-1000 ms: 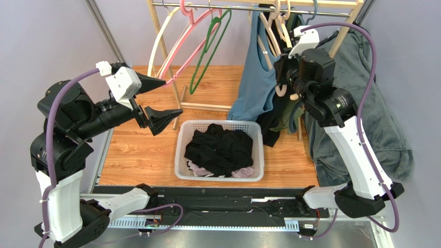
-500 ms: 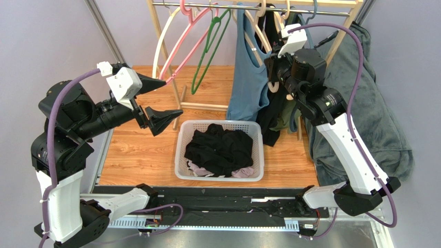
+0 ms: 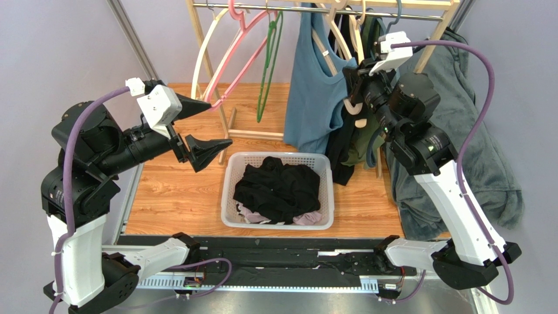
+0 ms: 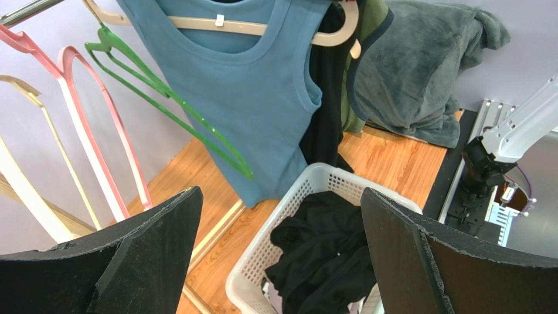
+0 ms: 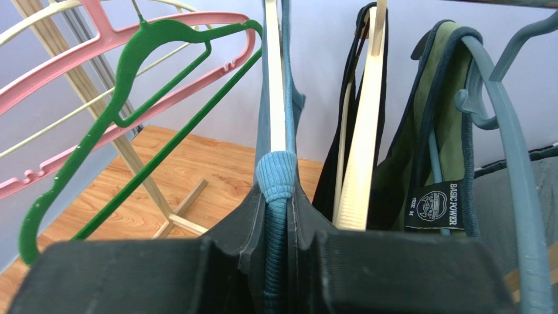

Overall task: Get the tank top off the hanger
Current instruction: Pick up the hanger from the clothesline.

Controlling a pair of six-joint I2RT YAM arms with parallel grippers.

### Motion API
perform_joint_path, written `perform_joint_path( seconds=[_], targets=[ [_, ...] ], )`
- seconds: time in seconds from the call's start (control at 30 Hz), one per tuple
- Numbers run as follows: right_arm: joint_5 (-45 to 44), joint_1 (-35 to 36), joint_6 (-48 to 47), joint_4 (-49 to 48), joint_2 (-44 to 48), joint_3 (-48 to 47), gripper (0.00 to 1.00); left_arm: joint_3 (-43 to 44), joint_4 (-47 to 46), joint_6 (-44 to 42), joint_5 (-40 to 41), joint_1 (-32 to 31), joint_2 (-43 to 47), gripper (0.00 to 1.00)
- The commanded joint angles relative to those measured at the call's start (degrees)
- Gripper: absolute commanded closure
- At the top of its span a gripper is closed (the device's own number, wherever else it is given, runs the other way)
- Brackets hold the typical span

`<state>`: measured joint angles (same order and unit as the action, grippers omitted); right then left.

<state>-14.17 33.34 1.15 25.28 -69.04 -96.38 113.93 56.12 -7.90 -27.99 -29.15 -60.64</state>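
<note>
Here right fingers (image 5: pixel 243 230) pinch the tank top (image 5: pixel 276 178) near a "BASIC POWER" label (image 5: pixel 437 206); left fingers (image 4: pixel 147 245) wide.

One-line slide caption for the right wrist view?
Right gripper pinches a strap of the blue tank top on its beige hanger, green plastic hanger alongside.

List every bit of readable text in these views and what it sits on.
"BASIC POWER": on the black label sewn into the olive garment, right wrist view.
"SIZE M": same label, in small print, so this reading is less sure.
Round logo on that label: too small to read.
White tag on the beige hanger: too small to read.
Blue tank top: no text visible.
</note>
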Motion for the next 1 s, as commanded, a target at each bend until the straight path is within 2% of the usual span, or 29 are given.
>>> perform_joint_path(
  seconds=[0.0,0.23,0.37,0.47,0.7,0.8,0.9,0.97],
  targets=[
    [1.1,0.1,-0.4,-6.0,-2.6,-7.8,1.00,-0.3,-0.1,-0.4,-0.2,0.3,0.3,0.01],
    [1.9,0.3,0.1,-11.0,-0.8,-6.6,1.00,-0.6,0.0,-1.0,0.3,0.5,0.4,0.01],
    [4.8,0.4,0.8,-3.7,-1.1,-11.8,1.00,-0.4,0.1,-1.0,0.4,0.5,0.3,0.01],
    [6.0,0.3,1.9,0.5,1.1,-10.6,1.00,0.1,0.0,-0.7,0.5,0.5,0.2,0.01],
    [9.0,0.3,3.7,7.1,11.3,5.2,1.00,0.3,0.0,-0.3,0.9,0.5,-0.1,0.01],
    [10.8,0.4,2.9,9.3,15.9,8.2,1.00,0.4,0.0,-0.2,1.0,0.7,-0.1,0.01],
    [15.6,0.4,2.0,12.2,18.3,6.8,1.00,0.2,0.0,0.1,0.7,0.8,-0.2,0.01],
    [18.2,0.3,2.1,14.6,18.2,2.0,1.00,0.2,0.0,0.2,0.6,0.8,-0.3,0.01]
  ],
)
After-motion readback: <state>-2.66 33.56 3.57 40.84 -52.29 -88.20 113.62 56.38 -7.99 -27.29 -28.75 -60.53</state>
